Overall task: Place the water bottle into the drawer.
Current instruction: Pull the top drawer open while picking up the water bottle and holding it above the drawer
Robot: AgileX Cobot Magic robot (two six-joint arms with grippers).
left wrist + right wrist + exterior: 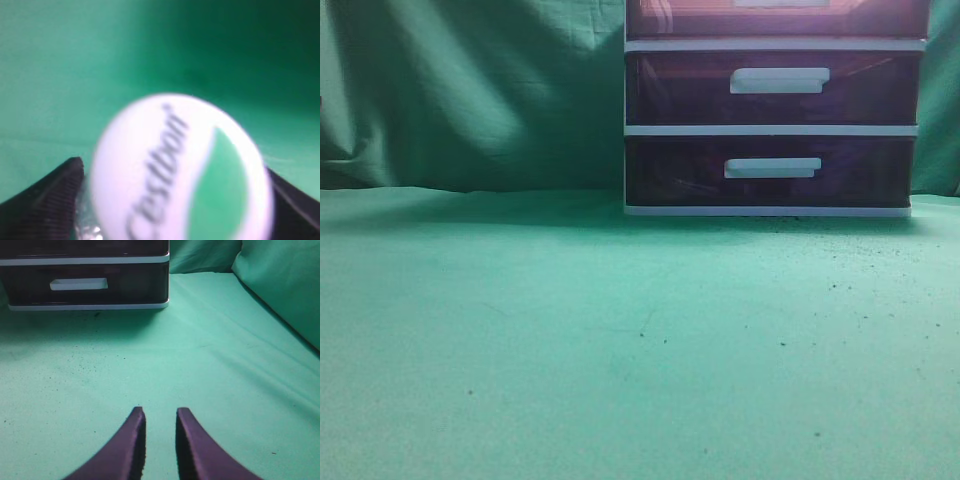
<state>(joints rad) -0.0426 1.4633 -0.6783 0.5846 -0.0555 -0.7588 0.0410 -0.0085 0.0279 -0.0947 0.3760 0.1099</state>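
The water bottle (pixel 182 172) fills the left wrist view: I see its white cap with a green leaf mark and dark lettering, blurred and very close. My left gripper (pixel 172 200) is shut on it, a black finger on each side, above green cloth. The drawer (pixel 775 18), reddish-brown, shows only as a strip at the top edge of the exterior view, with the tip of its white handle. My right gripper (pixel 160 412) is slightly open and empty, low over the cloth, in front of the drawer unit. Neither gripper nor the bottle shows in the exterior view.
The white-framed drawer unit (pixel 770 130) stands at the back right on the green cloth, with two dark purple drawers (pixel 775 90) below the top one. Its lowest drawer (pixel 80 284) shows in the right wrist view. Green cloth hangs behind and rises at the right (pixel 280 285).
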